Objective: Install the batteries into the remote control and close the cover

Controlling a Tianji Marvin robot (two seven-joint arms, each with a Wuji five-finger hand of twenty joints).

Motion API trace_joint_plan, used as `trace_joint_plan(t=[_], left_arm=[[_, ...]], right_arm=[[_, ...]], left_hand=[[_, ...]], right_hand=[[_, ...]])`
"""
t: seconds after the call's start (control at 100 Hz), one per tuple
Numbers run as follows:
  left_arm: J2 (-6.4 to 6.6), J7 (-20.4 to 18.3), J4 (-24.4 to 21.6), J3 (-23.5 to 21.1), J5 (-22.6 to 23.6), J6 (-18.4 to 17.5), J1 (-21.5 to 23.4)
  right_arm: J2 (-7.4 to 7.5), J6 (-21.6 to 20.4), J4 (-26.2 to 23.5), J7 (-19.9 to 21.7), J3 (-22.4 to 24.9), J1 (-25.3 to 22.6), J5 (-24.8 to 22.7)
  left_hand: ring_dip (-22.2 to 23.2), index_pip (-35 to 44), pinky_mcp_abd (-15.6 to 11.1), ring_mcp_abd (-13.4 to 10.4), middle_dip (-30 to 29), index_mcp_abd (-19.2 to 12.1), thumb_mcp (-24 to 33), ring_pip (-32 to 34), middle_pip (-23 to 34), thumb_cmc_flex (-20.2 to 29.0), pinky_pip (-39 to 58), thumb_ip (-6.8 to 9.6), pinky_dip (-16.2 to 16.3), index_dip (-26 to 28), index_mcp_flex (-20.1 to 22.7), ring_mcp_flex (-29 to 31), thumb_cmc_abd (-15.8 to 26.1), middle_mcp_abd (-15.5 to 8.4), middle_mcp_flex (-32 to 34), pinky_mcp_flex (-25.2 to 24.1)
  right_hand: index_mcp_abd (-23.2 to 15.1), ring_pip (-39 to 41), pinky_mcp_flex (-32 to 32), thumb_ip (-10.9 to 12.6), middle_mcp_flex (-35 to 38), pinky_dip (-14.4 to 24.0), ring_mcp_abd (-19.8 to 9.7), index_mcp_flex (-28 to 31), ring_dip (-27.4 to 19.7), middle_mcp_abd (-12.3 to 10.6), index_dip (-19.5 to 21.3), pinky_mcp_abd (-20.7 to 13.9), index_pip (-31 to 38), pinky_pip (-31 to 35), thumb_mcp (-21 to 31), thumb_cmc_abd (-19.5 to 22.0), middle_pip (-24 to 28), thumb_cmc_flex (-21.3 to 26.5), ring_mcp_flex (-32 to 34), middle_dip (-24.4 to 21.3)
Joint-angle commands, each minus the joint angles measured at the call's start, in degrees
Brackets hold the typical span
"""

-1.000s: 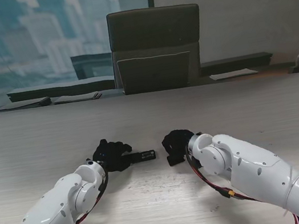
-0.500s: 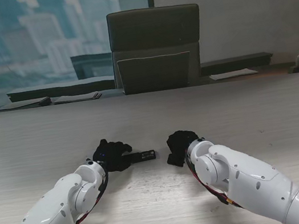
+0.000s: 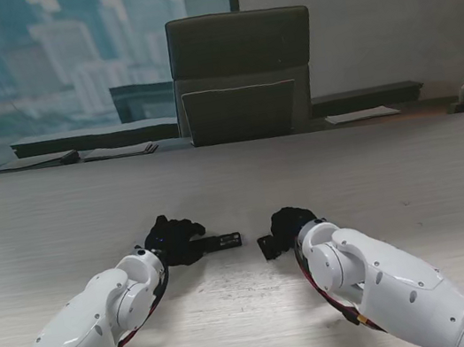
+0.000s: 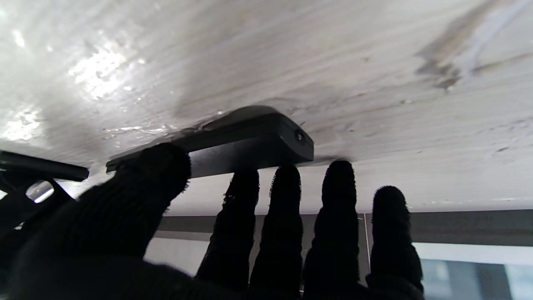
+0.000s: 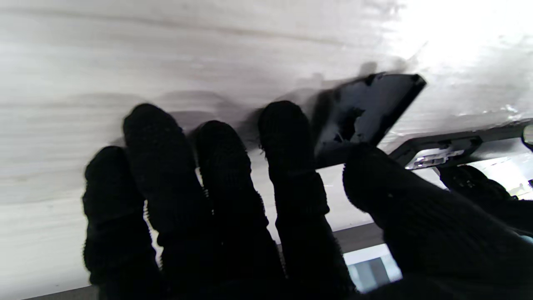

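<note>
Remote: the black rectangular plastic remote control (image 3: 218, 243) lies mid-desk on the pale wood-grain desk (image 3: 234, 182), well off every edge; your black-gloved left hand (image 3: 172, 241) pins its near end, thumb and fingers clamped on the body (image 4: 245, 146).
Cover: the thin glossy black cover plate (image 5: 366, 112) is pinched, tilted, by the right hand (image 3: 288, 226).
Progress: compartment open; batteries not discernible; closing remains.
Change: right hand has slid slightly rightward; left unmoved.

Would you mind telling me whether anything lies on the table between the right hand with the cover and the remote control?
Nothing visible: only bare table separates the right hand from the remote control.
</note>
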Motion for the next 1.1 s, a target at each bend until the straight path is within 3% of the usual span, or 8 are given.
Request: trace_joint_plan(t=[0.0, 0.2, 0.27, 0.43, 0.58, 0.73, 0.92, 1.09], left_arm=[[-0.12, -1.2, 0.4, 0.2, -0.3, 0.1, 0.2], [-0.12, -1.3, 0.4, 0.2, -0.3, 0.2, 0.2], [-0.12, -1.3, 0.4, 0.3, -0.3, 0.1, 0.2], [-0.14, -1.3, 0.5, 0.4, -0.4, 0.1, 0.2], [-0.26, -0.8, 0.6, 0.4, -0.6, 0.2, 0.1], [-0.28, -0.9, 0.7, 0.6, -0.8, 0.1, -0.1], [-0.29, -0.9, 0.6, 0.2, -0.8, 0.3, 0.2], [-0.33, -0.6, 0.8, 0.3, -0.8, 0.3, 0.1]], right_arm=[[0.51, 0.2, 0.3, 1.6, -0.2, -1.5, 0.0], [1.23, -2.8, -1.5, 1.9, 2.2, -2.9, -2.3], [1.72, -4.9, -2.3, 2.8, 3.6, -3.4, -3.2], [2.41, -11.4, -2.6, 2.9, 6.5, -4.0, -5.7], [2.62, -19.5, -0.3, -0.2, 7.2, -3.1, -7.9], [3.38, -27.5, 2.2, -1.8, 5.9, -0.8, -11.6], [3.66, -33.4, 4.8, 0.2, 3.3, 2.5, -9.7], [3.68, -36.4, 6.3, 0.8, 1.8, 4.5, -8.7]], left_hand=[[-0.2, -0.3, -0.2, -0.4, -0.5, 0.8, -1.1, 0.1, 0.2, -1.4, -0.4, 1.50, -0.6, -0.5, -0.5, -0.2, 1.6, 0.1, -0.1, -1.1], [-0.2, -0.3, -0.1, -0.5, -0.5, 0.7, -1.2, 0.1, 0.2, -1.4, -0.4, 1.50, -0.6, -0.5, -0.6, -0.2, 1.6, 0.2, -0.2, -1.1], [-0.2, -0.3, -0.1, -0.4, -0.5, 0.7, -1.2, 0.1, 0.2, -1.4, -0.4, 1.50, -0.6, -0.5, -0.5, -0.1, 1.6, 0.1, -0.1, -1.1], [-0.2, -0.3, -0.1, -0.4, -0.5, 0.6, -1.3, 0.1, 0.2, -1.4, -0.4, 1.52, -0.6, -0.5, -0.5, -0.1, 1.6, 0.2, -0.1, -1.1], [-0.1, -0.3, -0.2, -0.4, -0.5, 0.6, -1.3, 0.2, 0.2, -1.4, -0.4, 1.54, -0.6, -0.5, -0.5, -0.1, 1.7, 0.2, -0.1, -1.1], [-0.1, -0.3, -0.1, -0.4, -0.5, 0.7, -1.4, 0.2, 0.2, -1.5, -0.4, 1.53, -0.6, -0.5, -0.5, -0.1, 1.8, 0.2, -0.1, -1.1], [-0.1, -0.2, -0.1, -0.2, -0.5, 0.5, -1.7, 0.2, 0.2, -1.4, -0.4, 1.59, -0.6, -0.5, -0.3, -0.1, 1.9, 0.2, -0.1, -1.1], [-0.1, -0.2, -0.1, -0.4, -0.5, 0.6, -1.6, 0.3, 0.3, -1.4, -0.3, 1.60, -0.5, -0.4, -0.3, 0.0, 1.9, 0.1, 0.0, -1.1]], right_hand=[[1.3, -2.0, 0.0, 1.7, 0.4, -0.9, 2.1, 2.1, -2.0, 1.7, 0.0, 2.5, -2.1, -1.3, -0.9, 1.6, -7.2, -1.4, 1.5, -3.3], [1.0, -3.9, -3.8, 1.6, -5.5, -1.5, 0.4, -4.5, -2.0, 1.7, 0.4, 0.3, -8.0, -3.3, 0.0, -3.2, -8.0, -0.9, -3.1, -2.9], [0.1, -5.3, -6.4, -0.7, -9.2, -2.3, -0.7, -10.1, -1.9, 1.2, -1.4, -0.8, -9.9, -5.3, 0.1, -5.6, -8.5, -0.2, -6.3, -2.9], [-5.0, -9.5, -11.2, -3.6, -16.6, -2.3, -3.7, -23.1, -1.5, -1.1, -6.1, -3.3, -5.4, -10.0, 2.9, -12.0, -8.7, 1.8, -13.7, -3.2], [-10.5, -9.4, -10.6, -5.8, -20.0, -0.2, -6.2, -28.4, -0.6, -3.0, -11.3, -5.3, 1.1, -9.5, 7.7, -18.5, -7.2, 4.3, -15.9, -2.9], [-18.3, -11.2, -13.9, -0.1, -27.7, 0.0, -10.4, -36.8, -0.1, -7.3, -7.3, -8.7, 1.3, -13.0, 12.8, -20.4, -6.0, 7.9, -21.1, -2.2], [-27.1, -13.0, -16.6, -0.1, -38.9, 0.7, -13.3, -48.2, 0.3, -11.0, -6.0, -9.9, 2.3, -16.5, 13.9, -20.6, -5.6, 13.4, -26.6, -1.9], [-29.6, -12.8, -17.0, 0.0, -42.9, 1.2, -14.5, -51.3, 0.6, -12.1, -6.3, -10.9, 3.3, -17.2, 14.4, -20.3, -5.3, 15.5, -27.6, -2.0]])
